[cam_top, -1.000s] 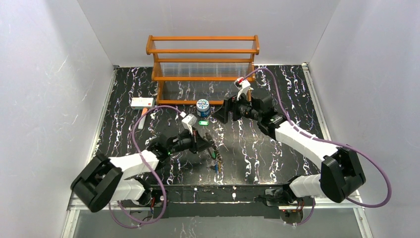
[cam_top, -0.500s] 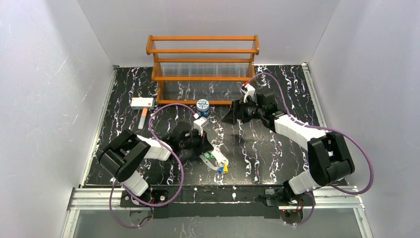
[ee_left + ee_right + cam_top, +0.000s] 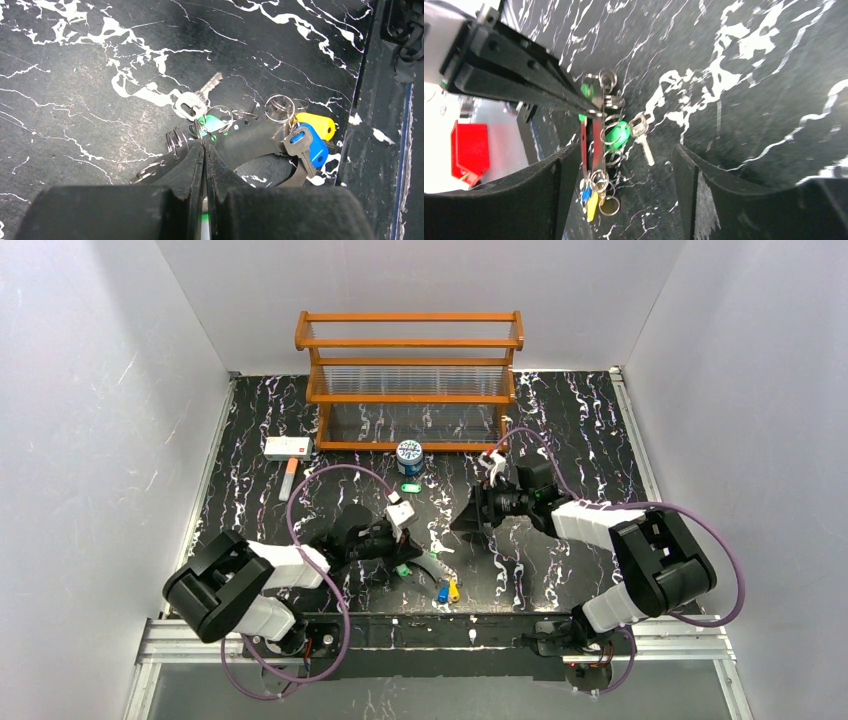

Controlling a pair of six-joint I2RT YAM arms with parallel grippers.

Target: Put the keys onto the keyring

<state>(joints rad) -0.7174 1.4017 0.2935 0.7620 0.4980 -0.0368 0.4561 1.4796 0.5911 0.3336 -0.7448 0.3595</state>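
Left wrist view gives you the left fingers (image 3: pixel 192 172) pressed together, their tips at the keyring (image 3: pixel 250 139), a floppy band lying on the bench (image 3: pixel 75 60) near its front edge. Whether they pinch the band or one of the small wire rings, you cannot tell. Beside the band you see a blue key (image 3: pixel 310 146) and a yellow key (image 3: pixel 320 125) touching each other. A green key (image 3: pixel 212 122) sits at the fingertips, with a silver key (image 3: pixel 195 102) just beyond it. Your right fingers (image 3: pixel 559 200) stand spread wide, short of the cluster. Another green key (image 3: pixel 408 490) lies near the can (image 3: pixel 408 454).
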